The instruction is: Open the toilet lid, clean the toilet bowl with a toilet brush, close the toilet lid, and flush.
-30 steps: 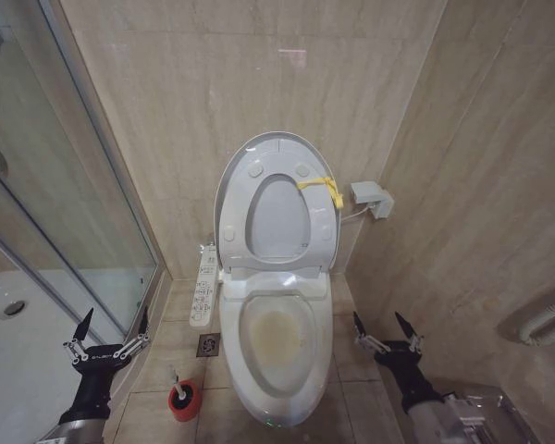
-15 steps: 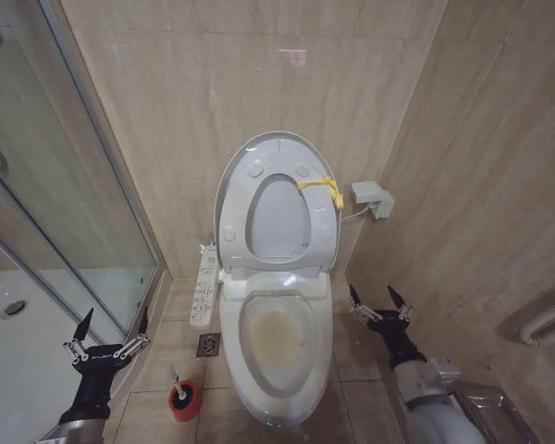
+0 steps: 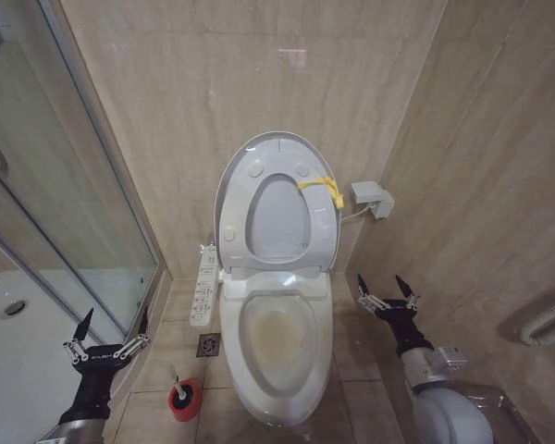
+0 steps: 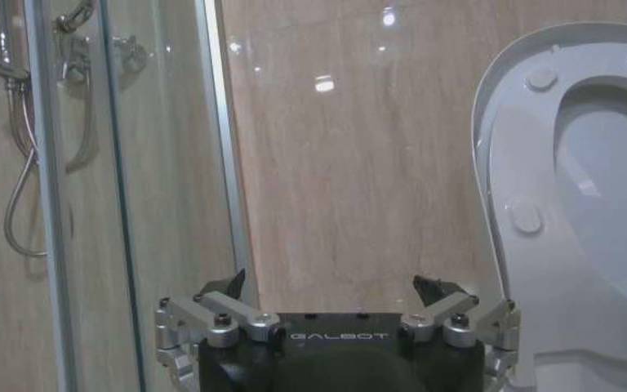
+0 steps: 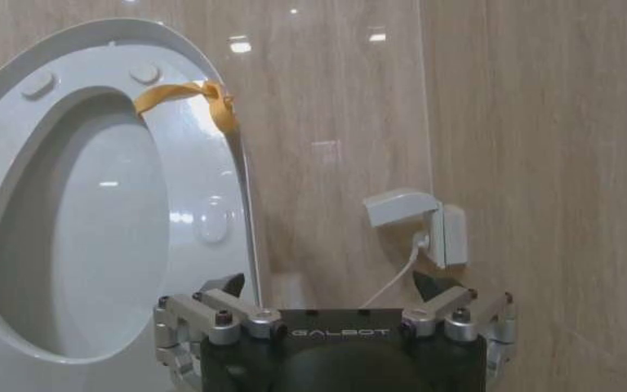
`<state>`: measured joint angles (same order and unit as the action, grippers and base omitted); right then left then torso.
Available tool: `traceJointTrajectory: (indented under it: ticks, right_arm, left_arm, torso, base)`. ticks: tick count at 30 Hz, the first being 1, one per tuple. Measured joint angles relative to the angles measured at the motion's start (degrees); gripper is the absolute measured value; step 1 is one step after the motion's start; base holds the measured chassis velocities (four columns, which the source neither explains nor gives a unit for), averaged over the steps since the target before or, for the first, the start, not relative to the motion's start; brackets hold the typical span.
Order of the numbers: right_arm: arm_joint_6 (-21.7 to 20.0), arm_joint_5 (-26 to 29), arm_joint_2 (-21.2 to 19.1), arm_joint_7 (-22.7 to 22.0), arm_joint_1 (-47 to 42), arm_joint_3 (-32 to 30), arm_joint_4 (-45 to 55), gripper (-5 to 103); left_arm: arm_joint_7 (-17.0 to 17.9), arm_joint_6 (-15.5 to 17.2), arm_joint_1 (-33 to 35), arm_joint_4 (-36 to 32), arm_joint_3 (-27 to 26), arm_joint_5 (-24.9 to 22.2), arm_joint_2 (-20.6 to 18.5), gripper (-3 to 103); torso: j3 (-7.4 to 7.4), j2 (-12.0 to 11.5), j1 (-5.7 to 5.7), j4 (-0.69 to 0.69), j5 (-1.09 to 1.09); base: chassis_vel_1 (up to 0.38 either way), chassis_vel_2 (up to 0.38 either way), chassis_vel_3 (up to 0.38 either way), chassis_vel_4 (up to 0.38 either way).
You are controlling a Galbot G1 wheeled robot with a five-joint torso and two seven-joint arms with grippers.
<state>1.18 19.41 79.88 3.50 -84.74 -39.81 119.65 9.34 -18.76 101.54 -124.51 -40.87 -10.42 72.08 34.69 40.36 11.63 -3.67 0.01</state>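
Head view: toilet brush [image 3: 177, 383] just right of left pincer [image 3: 107, 330].

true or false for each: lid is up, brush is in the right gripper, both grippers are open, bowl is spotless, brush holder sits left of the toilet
1. The toilet lid stands raised against the wall. True.
2. The toilet brush is held by the right gripper. False: it stands in the red holder cup on the floor, and that gripper holds nothing.
3. Both grippers are open. True: the left gripper is too.
4. The toilet bowl is spotless. False: brownish-yellow staining shows inside.
5. The holder cup sits on the robot's left of the toilet. True.
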Motion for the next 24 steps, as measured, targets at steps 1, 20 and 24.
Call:
traceJointTrajectory:
  ticks: [1,20,24]
  right_arm:
    - [0.41,0.03,-0.09,-0.04,0.2,0.02,-0.24,100]
    - [5.15,-0.47,-0.7,-1.97,1.63,-0.58,-3.18,100]
    - [7.34,-0.82,-0.78,-2.47,2.84,-0.56,-4.07,100]
  left_arm:
    - [0.0,0.0,0.0,0.0,0.0,0.0,0.0,100]
    - [0.0,0.0,0.0,0.0,0.0,0.0,0.0,100]
    - [0.0,0.0,0.0,0.0,0.0,0.0,0.0,100]
  torso:
    - [0.0,0.0,0.0,-0.01,0.0]
    - [-0.01,0.01,-0.02,0.0,0.0]
    - [0.01,0.0,0.02,0.02,0.0]
  base:
    - [0.0,0.0,0.0,0.0]
    - [-0.011,0.018,0.018,-0.017]
    - [-0.088,0.083,0.099,-0.092]
